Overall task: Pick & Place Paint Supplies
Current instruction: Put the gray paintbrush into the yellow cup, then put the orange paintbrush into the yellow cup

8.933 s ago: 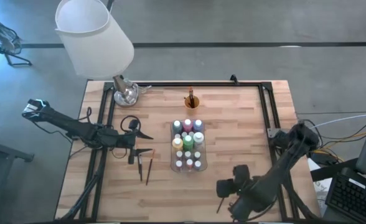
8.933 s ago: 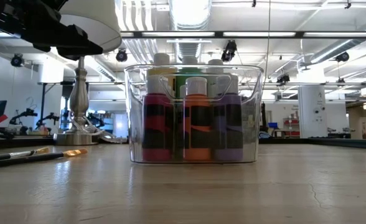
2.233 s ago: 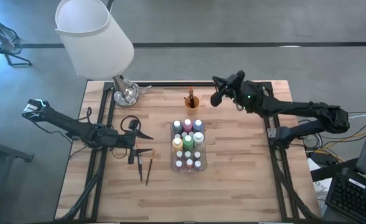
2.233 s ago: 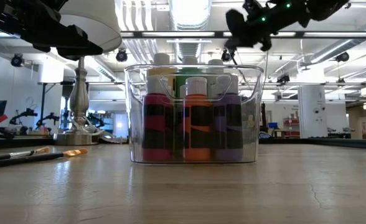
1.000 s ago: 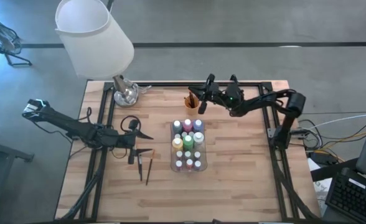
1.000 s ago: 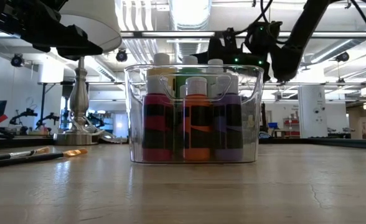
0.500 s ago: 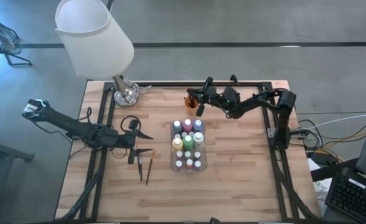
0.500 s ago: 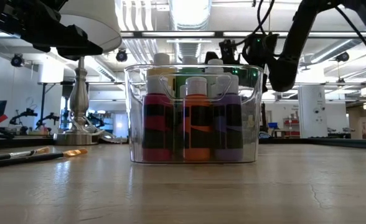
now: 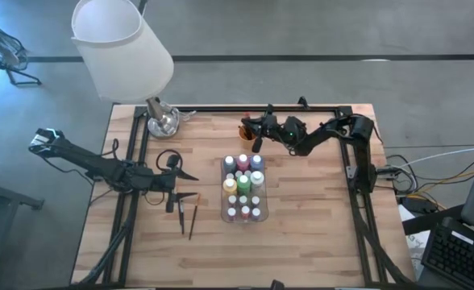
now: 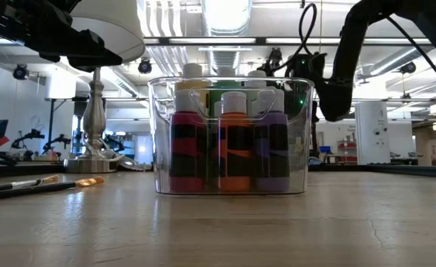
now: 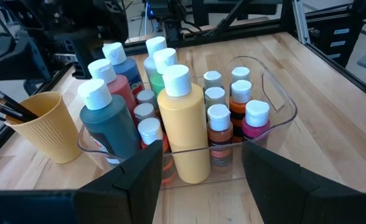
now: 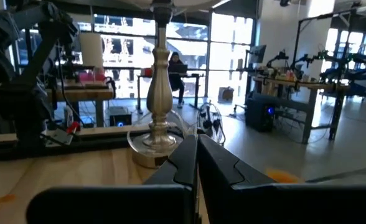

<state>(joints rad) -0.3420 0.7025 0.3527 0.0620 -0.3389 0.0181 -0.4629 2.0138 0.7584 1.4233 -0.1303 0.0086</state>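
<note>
A clear plastic tray (image 11: 276,99) on the wooden table (image 11: 332,93) holds many paint bottles (image 11: 183,124) with white caps standing upright: a tall yellow one nearest, a teal one beside it, red and blue ones behind, and small orange and pink ones on the other side. Just beside the tray stands an orange cup (image 11: 43,124) with brush handles (image 11: 2,106) sticking out. The left gripper (image 11: 198,168), fingers spread, frames the tray

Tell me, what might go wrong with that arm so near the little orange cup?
The right gripper, fingers shut, hangs close beside the orange cup holding brushes; a small drift could tip the cup. The clear tray of paint bottles sits just beyond, so a low sweep might also clip their caps.
</note>
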